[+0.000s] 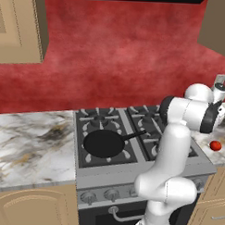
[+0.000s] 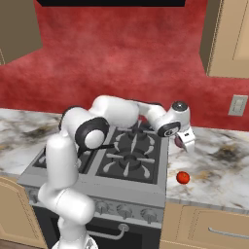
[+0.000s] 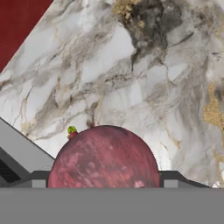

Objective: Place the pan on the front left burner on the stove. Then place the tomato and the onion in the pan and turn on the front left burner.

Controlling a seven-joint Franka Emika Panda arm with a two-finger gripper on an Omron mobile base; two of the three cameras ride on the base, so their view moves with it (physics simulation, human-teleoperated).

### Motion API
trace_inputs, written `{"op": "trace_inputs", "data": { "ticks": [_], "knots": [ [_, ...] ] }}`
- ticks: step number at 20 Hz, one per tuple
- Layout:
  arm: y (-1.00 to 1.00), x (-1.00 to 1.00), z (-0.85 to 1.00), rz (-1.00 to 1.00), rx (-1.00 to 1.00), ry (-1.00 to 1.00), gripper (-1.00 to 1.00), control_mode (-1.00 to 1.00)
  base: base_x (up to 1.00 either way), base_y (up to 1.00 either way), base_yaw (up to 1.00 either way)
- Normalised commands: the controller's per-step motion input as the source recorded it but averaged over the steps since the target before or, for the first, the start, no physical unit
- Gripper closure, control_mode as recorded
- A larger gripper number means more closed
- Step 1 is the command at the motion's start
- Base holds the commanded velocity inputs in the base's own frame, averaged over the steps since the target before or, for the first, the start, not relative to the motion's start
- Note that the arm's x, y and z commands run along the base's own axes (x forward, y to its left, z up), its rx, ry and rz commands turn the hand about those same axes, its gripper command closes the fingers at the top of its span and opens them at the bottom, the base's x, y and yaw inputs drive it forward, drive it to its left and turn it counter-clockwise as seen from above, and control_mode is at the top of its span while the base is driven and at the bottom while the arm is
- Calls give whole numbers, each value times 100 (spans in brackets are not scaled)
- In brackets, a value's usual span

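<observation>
The black pan (image 1: 103, 143) rests on the front left burner (image 1: 86, 156) of the stove (image 1: 97, 178), its handle pointing right and back. My gripper (image 2: 184, 142) reaches out over the marble counter (image 2: 219, 160) to the right of the stove. Between its fingers sits the mauve onion (image 3: 104, 159), with a fingertip (image 3: 40, 180) close against each side. The red tomato (image 2: 183, 177) lies on the counter nearer the front edge, and the onion's green top (image 3: 71, 130) peeks out at its side.
Stove knobs (image 1: 111, 194) line the front panel above the oven handle (image 1: 123, 217). A wall outlet (image 2: 238, 105) is behind the right counter. Wooden cabinets (image 2: 228, 36) hang above on both sides. More marble counter (image 1: 29, 143) lies left of the stove.
</observation>
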Motion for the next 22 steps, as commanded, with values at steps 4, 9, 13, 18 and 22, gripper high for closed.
{"op": "trace_inputs", "data": {
  "ticks": [4,9,13,18,22],
  "knots": [
    [61,-47,11,-17,0,-3,100,-100,0,0,0],
    [71,-50,8,-19,-1,-9,100,-100,0,0,0],
    [32,-39,75,-9,0,-1,100,-100,0,0,0],
    [15,-34,100,-5,0,0,100,-100,0,0,0],
    [24,-36,80,-4,0,0,100,-100,0,0,0]
  ]
}}
